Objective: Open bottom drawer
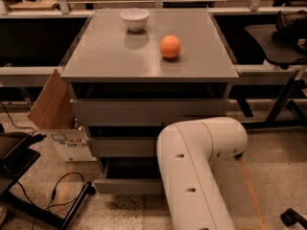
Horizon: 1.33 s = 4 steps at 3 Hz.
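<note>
The grey cabinet [148,56] stands in the middle of the view with three drawers. The bottom drawer [125,186] is the lowest one; its plain grey front stands forward of the cabinet, with a dark gap above it. The middle drawer front [122,146] and top drawer front [144,111] sit above it. My white arm [199,166] bends in front of the cabinet's lower right and covers the right part of the two lower drawers. My gripper is hidden behind the arm, low by the drawers.
A white bowl [135,19] and an orange [170,46] rest on the cabinet top. A cardboard box [57,116] leans at the cabinet's left. A black stand with cables [43,195] lies on the floor at left. Dark table legs [283,102] stand at right.
</note>
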Available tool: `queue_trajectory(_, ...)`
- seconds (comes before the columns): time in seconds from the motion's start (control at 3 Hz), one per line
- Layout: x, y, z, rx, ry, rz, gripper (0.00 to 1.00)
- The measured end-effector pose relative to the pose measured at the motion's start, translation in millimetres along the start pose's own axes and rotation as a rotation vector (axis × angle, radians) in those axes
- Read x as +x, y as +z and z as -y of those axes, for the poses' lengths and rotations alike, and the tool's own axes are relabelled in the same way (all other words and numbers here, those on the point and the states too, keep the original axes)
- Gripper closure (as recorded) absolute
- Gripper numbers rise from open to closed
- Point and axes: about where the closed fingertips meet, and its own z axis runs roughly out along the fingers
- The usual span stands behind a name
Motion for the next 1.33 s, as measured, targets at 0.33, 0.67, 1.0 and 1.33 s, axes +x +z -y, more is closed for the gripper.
queue_trajectory(0.33,0.0,0.0,0.0,0.0,0.0,0.0,1.0)
queue_trajectory(0.67,0.0,-0.1,0.0,0.0,0.0,0.0,1.0)
queue_trajectory(1.0,-0.1,-1.2,0.2,0.0,0.0,0.0,0.82)
queue_trajectory(1.33,0.2,-0.6,-0.7,-0.002,0.0,-0.001,0.59)
